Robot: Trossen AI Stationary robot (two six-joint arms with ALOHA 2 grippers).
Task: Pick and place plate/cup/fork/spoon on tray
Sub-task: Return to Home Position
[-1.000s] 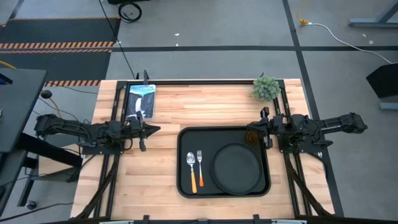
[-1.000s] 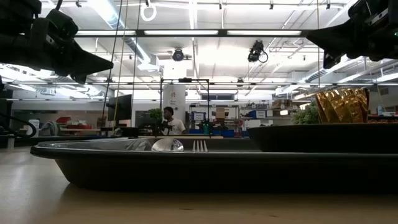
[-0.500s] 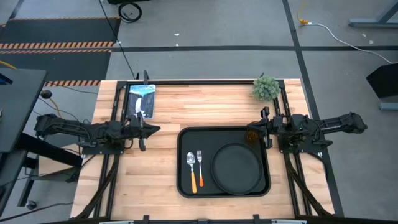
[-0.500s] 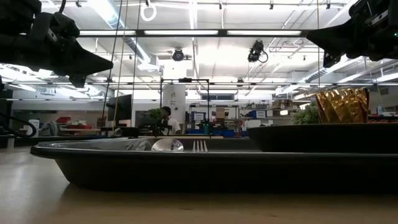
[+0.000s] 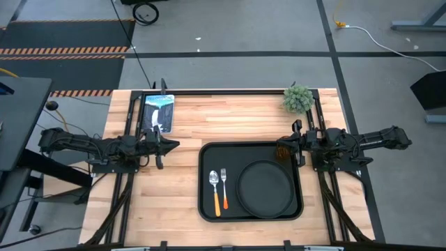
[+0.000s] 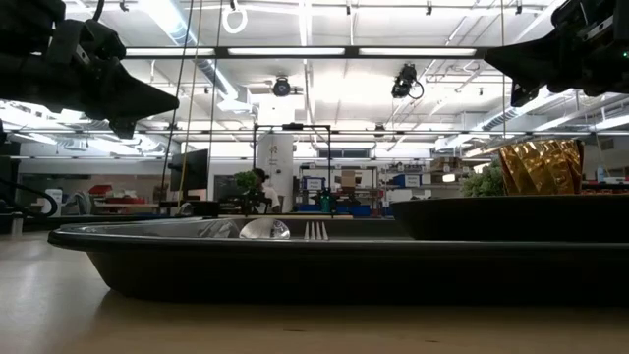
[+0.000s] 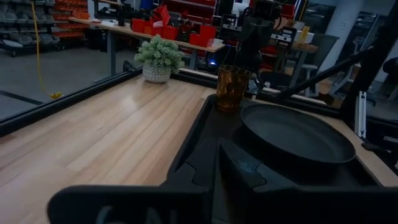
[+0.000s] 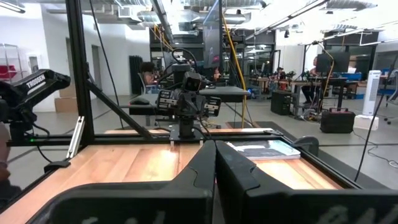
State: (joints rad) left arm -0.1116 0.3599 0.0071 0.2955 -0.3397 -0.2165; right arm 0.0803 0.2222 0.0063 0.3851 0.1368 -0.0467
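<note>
The matte black rectangular tray (image 5: 206,157) on the wooden table (image 5: 223,118) holds the round plate (image 5: 265,188), amber textured cup (image 5: 282,150), fork (image 5: 224,183) and spoon (image 5: 214,186). Left gripper (image 5: 167,144) and right gripper (image 5: 284,147) flank the tray, fingers closed, empty.

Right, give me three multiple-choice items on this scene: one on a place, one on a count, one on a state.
1. Where does the cup stand?
A. In the tray's far right corner
B. On the bare wood by the potted plant
C. On the plate

2. How many orange-handled utensils lie on the tray?
A. One
B. Two
C. Three

3. What is on the plate?
A. The fork
B. The cup
C. Nothing

Answers:
1. A: the high view shows it inside the rim, just beyond the plate.
2. B: the spoon and fork lie side by side, left of the plate.
3. C: its black surface shows bare in the high view.
</note>
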